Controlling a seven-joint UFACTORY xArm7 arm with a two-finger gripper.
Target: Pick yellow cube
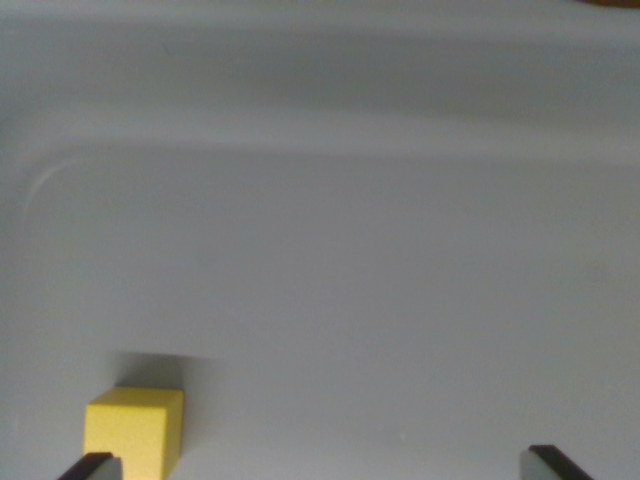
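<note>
The yellow cube (133,432) sits on the pale grey floor of a bin, low at the wrist view's left. My gripper (320,466) is open, with only its two dark fingertips showing at the bottom edge. The left fingertip (90,466) overlaps the cube's lower left corner; whether it touches cannot be told. The right fingertip (553,463) stands far off at the wrist view's right. The cube lies just inside the left fingertip, well off the middle of the gap.
The grey bin (330,110) has a raised far wall across the top and a rounded corner at the upper left. Its floor stretches bare across the middle and right of the view.
</note>
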